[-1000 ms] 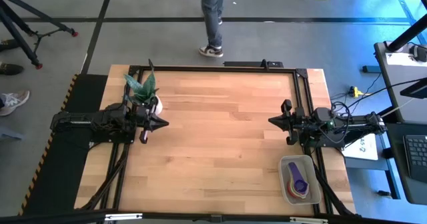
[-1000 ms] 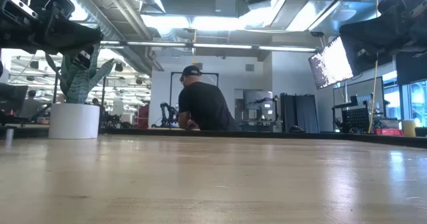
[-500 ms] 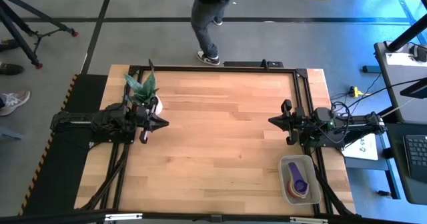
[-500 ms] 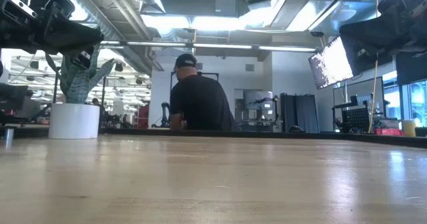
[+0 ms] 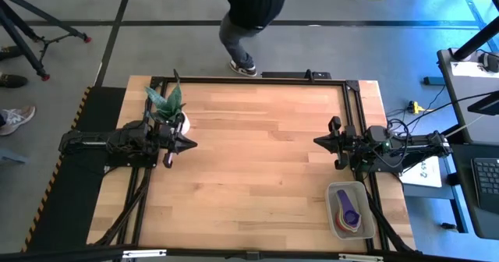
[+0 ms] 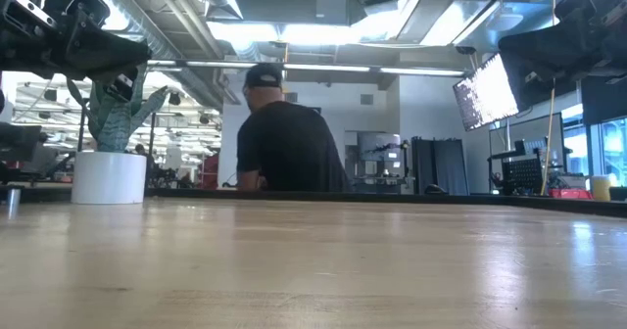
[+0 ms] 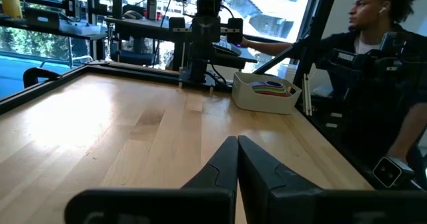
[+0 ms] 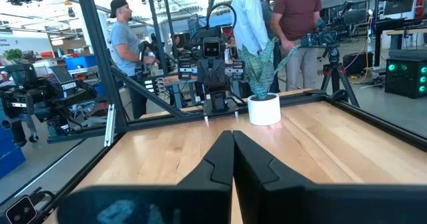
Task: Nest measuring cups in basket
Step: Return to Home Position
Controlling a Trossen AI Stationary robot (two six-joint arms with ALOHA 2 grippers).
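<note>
We see the cups [image 5: 348, 210] nested in the basket [image 5: 330, 215], nearer our right gripper [image 5: 318, 141] than our left gripper [image 5: 192, 144]; both are closed, empty.

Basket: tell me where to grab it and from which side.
Grip the basket by its thin upright rim, probably the short end nearest the right gripper, coming straight down with one finger inside. The stacked cups fill the middle. The left gripper waits opposite.

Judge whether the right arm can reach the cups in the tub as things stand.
Probably yes: the tub lies open-topped beside that arm, with the cups stacked inside and nothing over them. The right gripper, shut, points away from it, so it must swing round.
</note>
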